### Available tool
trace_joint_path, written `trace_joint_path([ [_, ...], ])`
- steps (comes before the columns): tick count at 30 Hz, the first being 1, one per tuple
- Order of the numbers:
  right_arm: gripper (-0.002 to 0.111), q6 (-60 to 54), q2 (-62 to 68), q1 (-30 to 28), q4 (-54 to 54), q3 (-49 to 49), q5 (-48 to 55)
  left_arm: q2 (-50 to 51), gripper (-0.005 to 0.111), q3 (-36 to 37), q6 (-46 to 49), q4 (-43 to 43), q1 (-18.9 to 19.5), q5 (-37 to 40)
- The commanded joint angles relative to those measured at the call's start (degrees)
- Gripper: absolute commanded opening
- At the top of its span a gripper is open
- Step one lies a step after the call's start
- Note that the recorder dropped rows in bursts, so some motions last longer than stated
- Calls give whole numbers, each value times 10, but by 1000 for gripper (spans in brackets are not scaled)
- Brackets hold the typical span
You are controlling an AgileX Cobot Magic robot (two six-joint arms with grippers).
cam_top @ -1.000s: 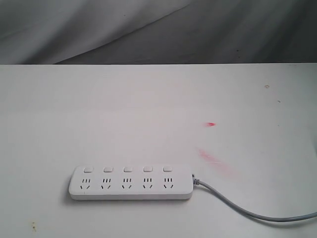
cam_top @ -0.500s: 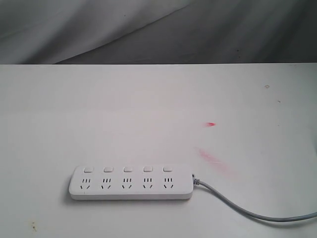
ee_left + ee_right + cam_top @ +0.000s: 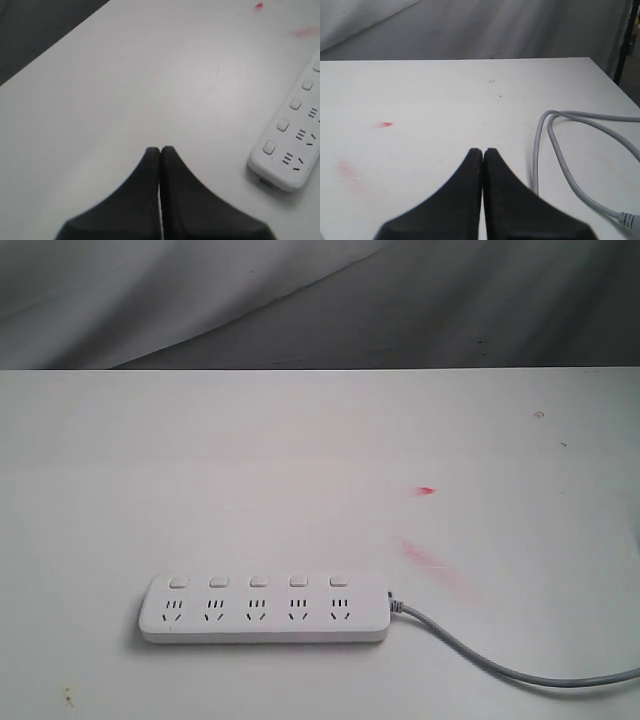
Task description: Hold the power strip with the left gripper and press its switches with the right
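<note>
Holding step not begun. My black pointed left tool and right tool sit fully closed, empty. Long white plastic power strip lies ahead of left tool, apart. Next, I judge: open left, clamp strip

Power strip white, switches white too, socket slots dark. Cord grey. Worktop white with a red fleck and pink smear. Backdrop cloth grey. Left gripper and right gripper black.
</note>
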Motion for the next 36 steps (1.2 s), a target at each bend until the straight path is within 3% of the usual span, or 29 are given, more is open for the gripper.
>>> trace_joint_path([
  [1, 0, 1, -4, -6, 2, 2, -4, 47, 1, 3, 156, 6, -33, 1],
  [6, 0, 1, -4, -6, 2, 2, -4, 107, 7, 3, 182, 120, -96, 1],
  [9, 0, 1, -4, -6, 2, 2, -4, 142, 21, 3, 182, 143, -124, 1],
  [10, 0, 1, -4, -6, 2, 2, -4, 153, 29, 3, 182, 145, -129, 1],
  [13, 0, 1, -4, -6, 2, 2, -4, 188, 72, 3, 182, 108, -137, 1],
  [15, 0, 1, -4, -6, 2, 2, -4, 207, 84, 3, 182, 87, -140, 1],
  [24, 0, 1, -4, -6, 2, 2, -4, 226, 84, 90, 182, 110, -255, 1],
  [30, 0, 1, -4, -6, 2, 2, -4, 242, 84, 103, 182, 71, -274, -105],
  [36, 0, 1, -4, -6, 2, 2, -4, 256, 84, 102, 182, 43, -276, -126],
])
